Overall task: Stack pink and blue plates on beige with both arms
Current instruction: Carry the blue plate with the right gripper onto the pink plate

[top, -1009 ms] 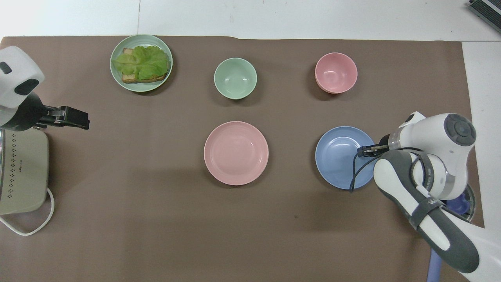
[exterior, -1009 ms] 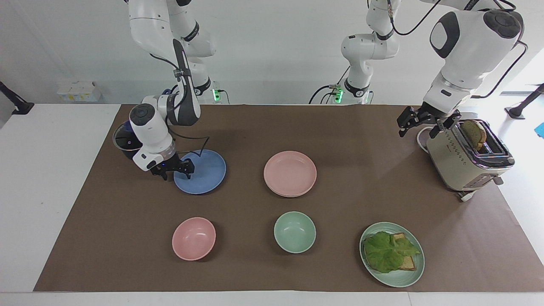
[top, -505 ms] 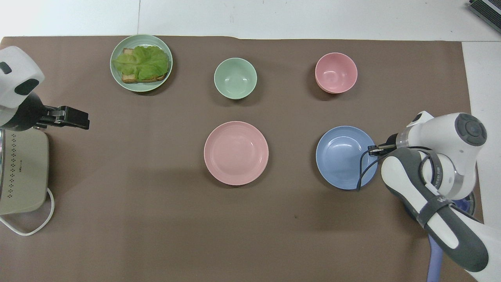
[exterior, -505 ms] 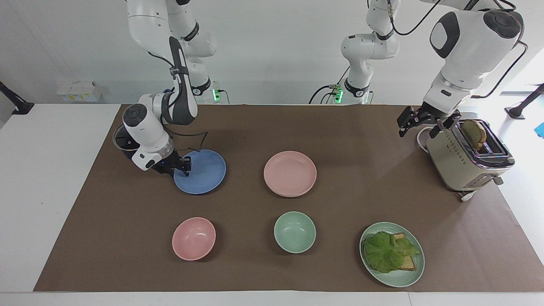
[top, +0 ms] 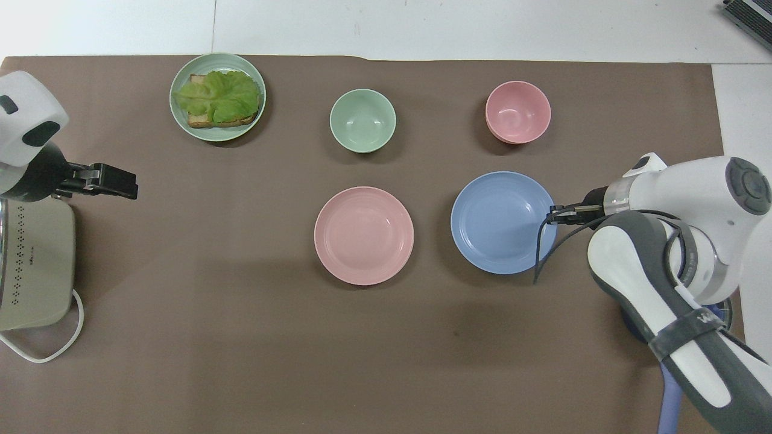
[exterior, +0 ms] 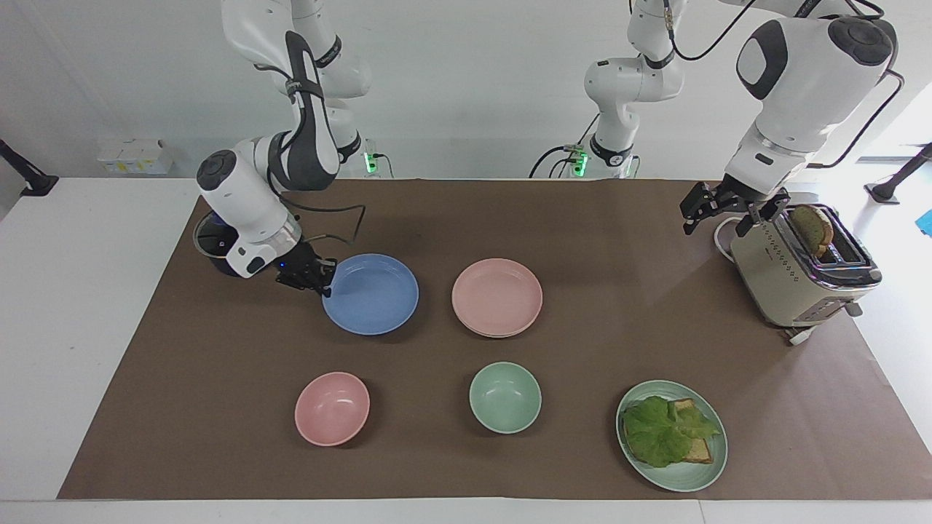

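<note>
Though clamped, blue plate (exterior: pixel 371 295) intact.

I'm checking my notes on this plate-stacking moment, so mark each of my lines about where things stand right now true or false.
1. The right gripper is shut on the blue plate's rim. True.
2. The left gripper holds the pink plate. False: it is open, up beside the toaster, holding nothing.
3. The blue plate lies on the pink plate. False: they sit apart, side by side.
4. The pink bowl is farther from the robots than the blue plate. True.
5. The green bowl holds lettuce. False: it is empty.
</note>
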Tool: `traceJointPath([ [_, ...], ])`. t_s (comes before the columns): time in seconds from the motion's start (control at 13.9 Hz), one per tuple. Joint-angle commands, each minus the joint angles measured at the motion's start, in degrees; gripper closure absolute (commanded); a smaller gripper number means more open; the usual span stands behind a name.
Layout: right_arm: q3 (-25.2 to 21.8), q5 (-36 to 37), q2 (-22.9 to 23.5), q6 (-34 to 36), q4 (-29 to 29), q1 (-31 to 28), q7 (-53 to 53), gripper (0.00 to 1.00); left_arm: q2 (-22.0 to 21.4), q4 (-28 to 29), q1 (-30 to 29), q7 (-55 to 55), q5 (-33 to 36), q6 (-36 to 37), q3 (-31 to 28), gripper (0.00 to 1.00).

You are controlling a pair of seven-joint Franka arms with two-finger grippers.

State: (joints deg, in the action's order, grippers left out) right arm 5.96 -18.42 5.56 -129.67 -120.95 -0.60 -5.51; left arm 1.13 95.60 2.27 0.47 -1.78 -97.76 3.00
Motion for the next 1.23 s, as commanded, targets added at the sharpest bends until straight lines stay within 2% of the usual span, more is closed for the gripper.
traceJointPath([
  [0.0, 1.0, -1.6, -0.6, -0.1, 0.8, 5.6, 7.8, 1.0, 0.4, -1.0, -0.4, 0.4, 0.9, 1.3, 0.3, 0.0],
  [0.5, 1.0, -1.4, 1.6, -8.6, 0.7, 16.3, 23.1, 1.0, 0.4, -1.0, -0.4, 0.4, 0.9, 1.3, 0.3, 0.0],
  [1.15, 1.0, -1.6, 7.1, -14.1, 2.0, 23.2, 30.1, 1.0, 0.4, -1.0, -0.4, 0.4, 0.9, 1.3, 0.3, 0.0],
])
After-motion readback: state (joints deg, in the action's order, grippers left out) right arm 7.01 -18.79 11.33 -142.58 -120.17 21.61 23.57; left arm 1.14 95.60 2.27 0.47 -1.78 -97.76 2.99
